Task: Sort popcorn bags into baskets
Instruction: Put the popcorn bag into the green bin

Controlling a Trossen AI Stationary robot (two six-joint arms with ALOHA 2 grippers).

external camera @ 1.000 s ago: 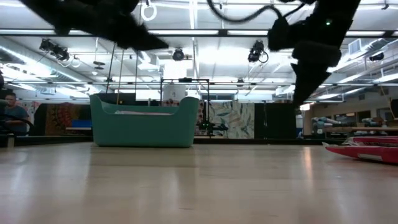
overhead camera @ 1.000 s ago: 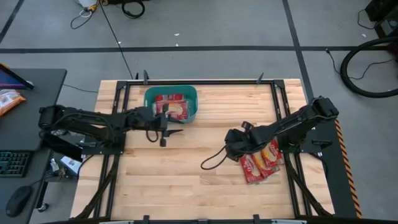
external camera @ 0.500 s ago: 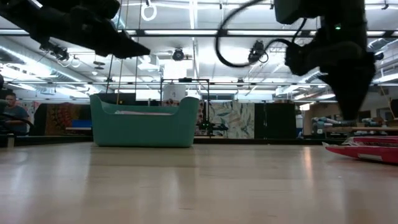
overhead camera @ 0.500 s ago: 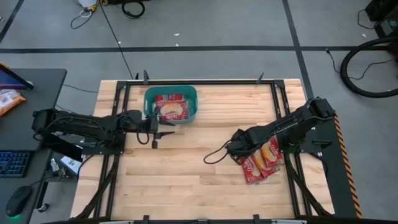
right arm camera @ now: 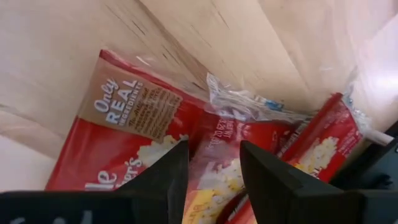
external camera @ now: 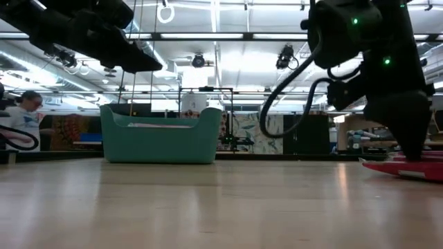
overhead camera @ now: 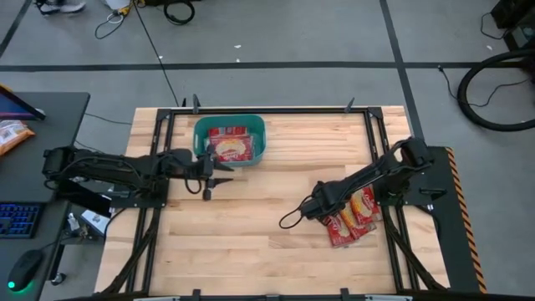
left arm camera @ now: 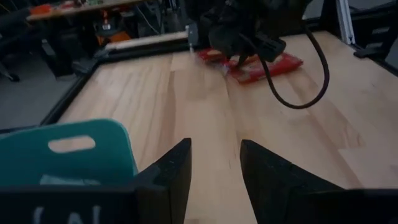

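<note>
Several red popcorn bags (overhead camera: 353, 216) lie flat in a pile near the table's right edge; they also show in the right wrist view (right arm camera: 124, 134) and in the low view (external camera: 405, 168). My right gripper (right arm camera: 213, 167) is open and points down just over the pile's left part (overhead camera: 328, 208). The teal basket (overhead camera: 259, 134) stands at the far side, left of centre, with a few bags inside (overhead camera: 230, 146). My left gripper (overhead camera: 221, 173) is open and in the air by the basket's near wall (left arm camera: 68, 152). My right gripper stands open over the pile from above, one finger (right arm camera: 165, 180) over the bag with the tan label and the other (right arm camera: 267, 177) over its neighbour. I cannot tell whether the fingertips touch the bags.
A dark frame (overhead camera: 380, 142) runs along the table's edges, close beside the pile. A loose black cable (overhead camera: 292, 219) hangs from the right arm above the wood. Bare wood lies across the table's middle (overhead camera: 259, 217). A person stands in the room beyond (external camera: 24, 121).
My right gripper has swung toward the table's right and near side and come down onto the pile of bags, opening wider. My left gripper has drawn back a little toward the table's left edge, away from the basket, then kept still.
</note>
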